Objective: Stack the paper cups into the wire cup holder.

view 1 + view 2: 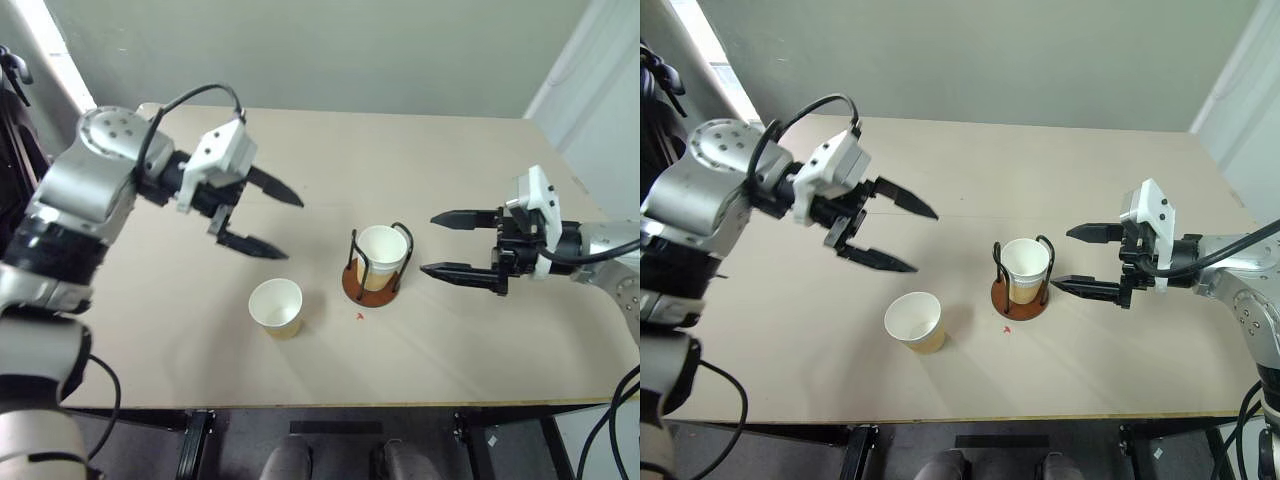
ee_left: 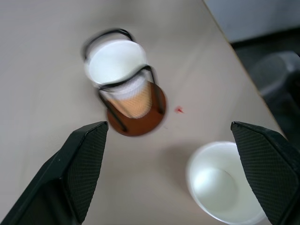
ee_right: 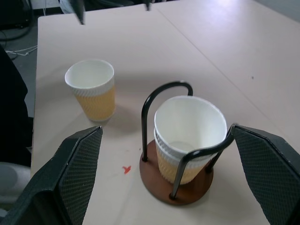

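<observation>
Loose paper cup (image 1: pixel 276 306) upright, both arms raised, jaws spread

Head stereo pair: looks forward and down from above the table (image 1: pixel 450 150), holder (image 1: pixel 375 283) near centre frame; both eyes share the whole tabletop. Left wrist camera: close, looks steeply down on the holder with the loose cup (image 2: pixel 225 185) beside it. Right wrist camera: close, lower angle, holder nearest, same loose cup beyond it.
</observation>
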Action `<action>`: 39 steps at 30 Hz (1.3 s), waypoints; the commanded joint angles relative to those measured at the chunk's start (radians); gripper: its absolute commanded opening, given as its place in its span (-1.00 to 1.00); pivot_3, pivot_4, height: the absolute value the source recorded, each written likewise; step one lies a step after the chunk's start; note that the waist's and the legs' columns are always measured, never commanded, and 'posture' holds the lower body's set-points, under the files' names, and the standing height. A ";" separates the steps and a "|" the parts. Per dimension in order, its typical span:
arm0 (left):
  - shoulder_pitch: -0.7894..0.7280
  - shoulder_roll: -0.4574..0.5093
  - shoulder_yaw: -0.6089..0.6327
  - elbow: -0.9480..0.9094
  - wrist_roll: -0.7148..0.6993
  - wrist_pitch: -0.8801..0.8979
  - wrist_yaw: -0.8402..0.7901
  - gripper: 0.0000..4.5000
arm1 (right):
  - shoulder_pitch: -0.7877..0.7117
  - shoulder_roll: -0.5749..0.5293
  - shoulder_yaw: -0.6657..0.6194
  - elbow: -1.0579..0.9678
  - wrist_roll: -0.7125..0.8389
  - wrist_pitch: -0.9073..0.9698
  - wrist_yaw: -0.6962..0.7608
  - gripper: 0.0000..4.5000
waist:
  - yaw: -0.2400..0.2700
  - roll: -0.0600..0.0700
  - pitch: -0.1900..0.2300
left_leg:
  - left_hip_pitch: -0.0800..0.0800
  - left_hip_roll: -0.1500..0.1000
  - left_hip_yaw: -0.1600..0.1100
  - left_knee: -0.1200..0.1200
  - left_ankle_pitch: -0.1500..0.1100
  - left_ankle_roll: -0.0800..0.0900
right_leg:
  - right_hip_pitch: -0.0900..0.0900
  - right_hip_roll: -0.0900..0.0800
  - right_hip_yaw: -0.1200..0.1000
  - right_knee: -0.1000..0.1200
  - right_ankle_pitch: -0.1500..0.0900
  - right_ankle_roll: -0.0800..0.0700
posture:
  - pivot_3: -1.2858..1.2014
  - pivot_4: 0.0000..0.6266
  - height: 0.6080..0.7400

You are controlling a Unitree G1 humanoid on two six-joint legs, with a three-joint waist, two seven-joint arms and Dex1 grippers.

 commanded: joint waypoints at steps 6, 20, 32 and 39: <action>0.066 0.131 0.036 -0.221 -0.030 -0.037 -0.029 1.00 | 0.002 0.005 -0.025 0.030 -0.030 -0.148 0.074 1.00 | -0.010 0.000 0.000 | 0.006 0.000 0.003 -0.005 0.000 0.000 | 0.002 0.000 0.012 0.001 0.000 -0.001 | 0.03 -0.52 1.00; 0.169 0.244 0.003 -0.368 -0.043 -0.007 -0.029 1.00 | 0.007 0.031 0.040 0.123 -0.112 -0.369 0.225 1.00 | -0.033 0.000 0.000 | 0.006 0.002 0.007 -0.008 -0.001 0.000 | -0.001 0.001 0.015 0.001 0.000 -0.004 | 0.03 -0.52 1.00; 0.217 0.296 -0.035 -0.329 0.049 -0.111 -0.029 1.00 | -0.029 0.033 0.106 0.152 -0.139 -0.428 0.357 1.00 | -0.035 0.000 0.000 | 0.006 0.002 0.007 -0.009 -0.001 0.000 | -0.002 0.001 0.015 0.001 -0.001 -0.005 | 0.03 -0.52 1.00; 0.265 0.304 -0.043 -0.359 0.060 -0.139 -0.029 1.00 | -0.049 0.053 0.110 0.155 -0.144 -0.431 0.357 1.00 | -0.036 0.000 0.000 | 0.006 0.002 0.007 -0.009 -0.001 0.000 | -0.002 0.000 0.015 0.001 -0.001 -0.006 | 0.03 -0.52 1.00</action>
